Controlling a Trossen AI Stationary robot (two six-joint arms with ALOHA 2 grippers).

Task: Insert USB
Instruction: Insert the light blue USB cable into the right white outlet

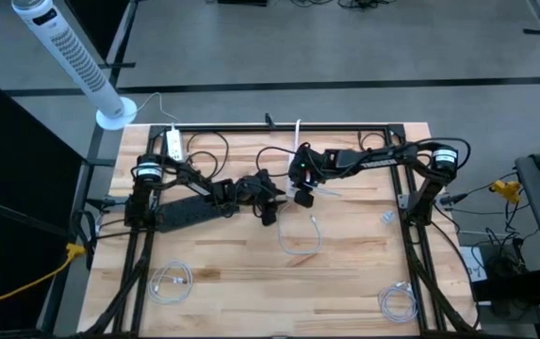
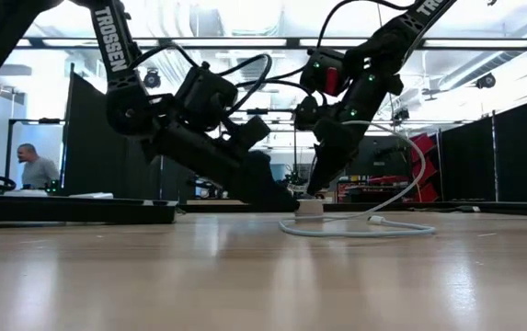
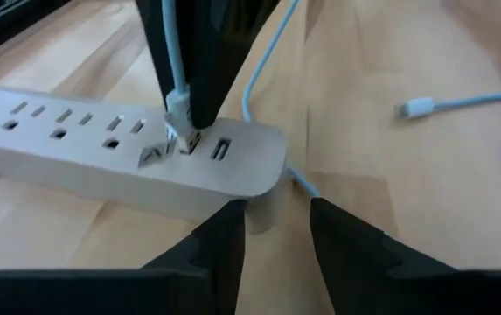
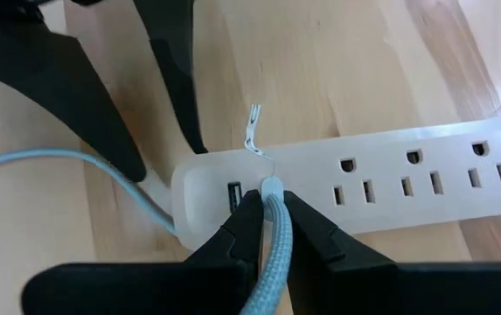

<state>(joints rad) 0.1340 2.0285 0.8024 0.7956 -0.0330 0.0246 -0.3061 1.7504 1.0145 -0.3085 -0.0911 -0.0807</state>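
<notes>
A white power strip (image 3: 119,153) lies flat on the wooden table, with its USB ports (image 3: 219,150) at its rounded end (image 4: 199,188). My right gripper (image 4: 272,219) stands over that end, shut on a pale braided USB cable (image 4: 272,262), and the cable's metal plug (image 3: 189,138) is at a port. My left gripper (image 3: 276,232) is open and low to the table. Its fingers (image 4: 193,131) stand at the strip's rounded end. The cable loops over the table (image 1: 302,240) to its loose other plug (image 3: 416,107). My right gripper pinches the USB cable between its two fingers at the plug's white boot (image 4: 272,186). The fingers point down from above and lie along the cable. The plug's metal tip (image 3: 187,140) is at a port on the strip's top, slightly tilted. I cannot tell whether my left gripper's fingertips (image 3: 233,219) touch the strip's rounded end.
A black power strip (image 1: 189,212) lies under the left arm, and another white strip (image 1: 174,143) lies at the far left corner. Coiled white cables lie near the front left (image 1: 171,281) and front right (image 1: 397,301). A tower fan (image 1: 62,56) stands beyond the table.
</notes>
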